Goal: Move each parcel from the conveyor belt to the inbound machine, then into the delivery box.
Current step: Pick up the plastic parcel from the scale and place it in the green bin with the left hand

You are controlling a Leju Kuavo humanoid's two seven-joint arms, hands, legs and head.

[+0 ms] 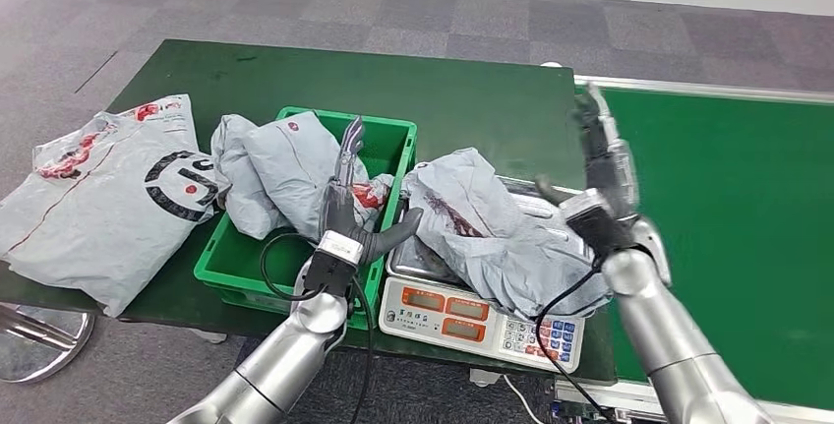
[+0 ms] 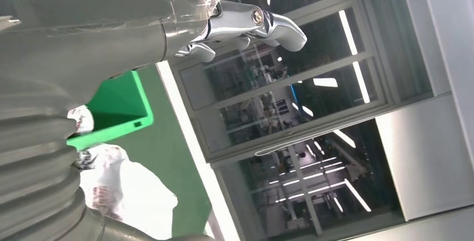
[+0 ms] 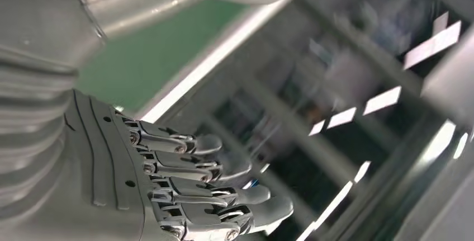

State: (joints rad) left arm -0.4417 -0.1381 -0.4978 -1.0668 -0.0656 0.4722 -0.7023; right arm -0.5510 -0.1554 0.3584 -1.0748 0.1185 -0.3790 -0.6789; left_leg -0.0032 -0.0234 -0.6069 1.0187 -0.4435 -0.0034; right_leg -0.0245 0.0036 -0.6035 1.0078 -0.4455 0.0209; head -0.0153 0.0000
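Note:
A crumpled grey parcel [image 1: 492,227] lies on the steel pan of the weighing scale [image 1: 472,318], the inbound machine. My left hand [image 1: 346,208] is raised between the scale and the green delivery box [image 1: 398,144], fingers straight up and thumb out toward the parcel, holding nothing; its fingers point at the windows. My right hand [image 1: 605,173] hovers open just right of the parcel, at the edge of the green conveyor belt [image 1: 738,237], fingers [image 3: 212,190] extended and empty. Grey parcels [image 1: 280,163] fill the box.
A large grey parcel [image 1: 98,198] with a black-and-red logo lies on the dark green table [image 1: 443,99] left of the box. The scale's keypad faces the table's front edge. Grey carpet lies beyond, with a round chrome base [image 1: 39,340] at the lower left.

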